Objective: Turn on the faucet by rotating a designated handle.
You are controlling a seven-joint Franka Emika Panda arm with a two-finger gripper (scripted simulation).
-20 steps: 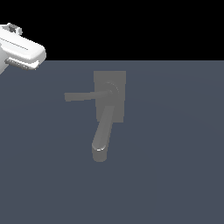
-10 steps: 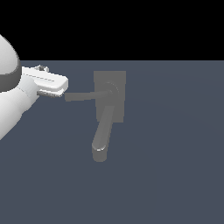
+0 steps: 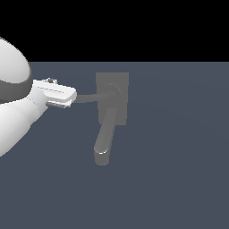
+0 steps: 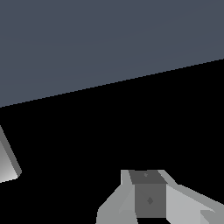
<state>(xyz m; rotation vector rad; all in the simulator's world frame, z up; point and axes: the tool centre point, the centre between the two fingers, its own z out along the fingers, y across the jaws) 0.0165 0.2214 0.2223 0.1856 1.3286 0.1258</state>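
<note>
The white pincer (image 3: 67, 99) sits at the tip of the thin grey handle bar (image 3: 91, 98) of the matte grey faucet (image 3: 112, 99), probably to push it; its opening cannot be told.

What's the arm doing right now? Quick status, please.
Gripper at the handle's free end; open or shut, can't tell. Faucet spout points down-frame. Nothing blocking.

Robot arm (image 3: 13, 103): glossy white, bulbous rounded links, dark grey band at joint; boxy white gripper (image 3: 60, 103) housing with grey underside; wrist view shows pale grey angular fingers (image 4: 151, 199)
</note>
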